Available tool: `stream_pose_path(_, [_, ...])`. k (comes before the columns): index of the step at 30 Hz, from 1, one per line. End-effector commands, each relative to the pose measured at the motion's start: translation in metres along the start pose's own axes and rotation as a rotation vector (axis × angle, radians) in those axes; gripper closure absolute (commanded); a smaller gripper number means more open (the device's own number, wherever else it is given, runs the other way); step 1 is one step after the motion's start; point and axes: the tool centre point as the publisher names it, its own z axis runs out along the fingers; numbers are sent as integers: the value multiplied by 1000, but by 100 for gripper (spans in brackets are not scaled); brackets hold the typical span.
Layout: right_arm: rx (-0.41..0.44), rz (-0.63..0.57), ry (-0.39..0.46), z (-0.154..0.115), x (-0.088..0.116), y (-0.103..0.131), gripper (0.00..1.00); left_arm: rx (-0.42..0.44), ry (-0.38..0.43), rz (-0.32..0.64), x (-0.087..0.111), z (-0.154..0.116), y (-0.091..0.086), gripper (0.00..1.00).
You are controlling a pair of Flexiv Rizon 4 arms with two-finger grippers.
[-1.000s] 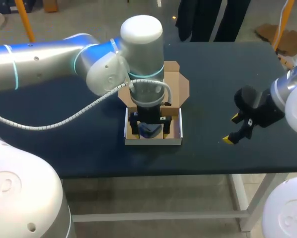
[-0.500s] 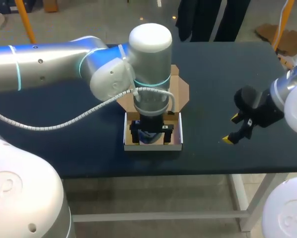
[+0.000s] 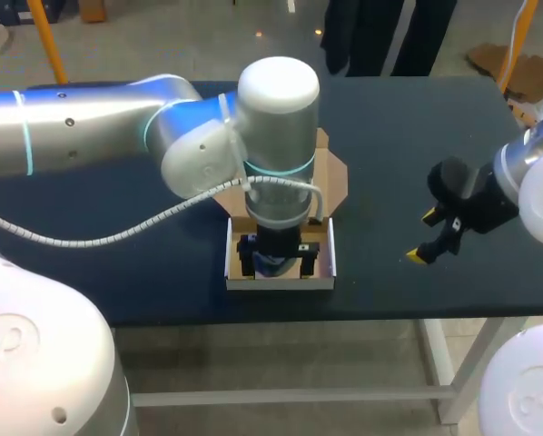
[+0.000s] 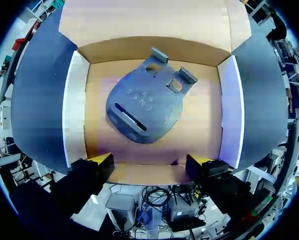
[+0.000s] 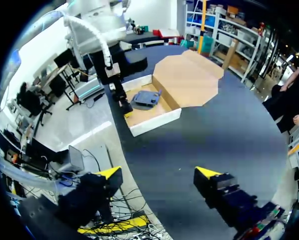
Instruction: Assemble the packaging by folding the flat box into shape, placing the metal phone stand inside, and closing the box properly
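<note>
Both sets of jaws stand wide with nothing between them. The left jaws hang over the open box (image 4: 77, 110), where the grey phone stand (image 4: 144, 107) lies flat on the cardboard floor. The left wrist view shows it plainly, while in the head view the left arm (image 3: 90, 127) mostly hides it. The right jaws hover well apart from the box, and their view shows the lid flap (image 5: 187, 80) spread flat on the dark worktop (image 3: 408, 136).

Left arm (image 3: 90, 136) points straight down, left fingers (image 4: 100, 160) spread; right fingers (image 5: 109, 173) spread too.

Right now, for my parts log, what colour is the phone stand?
Phone stand: dark grey-blue; left wrist view.
</note>
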Motion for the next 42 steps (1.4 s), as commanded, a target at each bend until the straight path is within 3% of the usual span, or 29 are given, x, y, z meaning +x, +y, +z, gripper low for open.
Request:
stream_pose_path(1, [-5, -2, -4, -2, 3, -1, 0, 42, 7, -3, -3, -8, 5, 0])
stream_pose_path(12, [-5, -2, -4, -2, 3, -1, 0, 148, 121, 26, -18, -67, -2, 0])
stream_pose_path(22, [-5, -2, -4, -2, 3, -1, 0, 223, 273, 231, -61, -120, 5, 0])
stream_pose_path(36, [-5, -2, -4, -2, 3, -1, 0, 286, 370, 408, -118, -151, -4, 0])
stream_pose_path(42, [-5, -2, -4, -2, 3, -1, 0, 291, 366, 411, -120, -152, -6, 0])
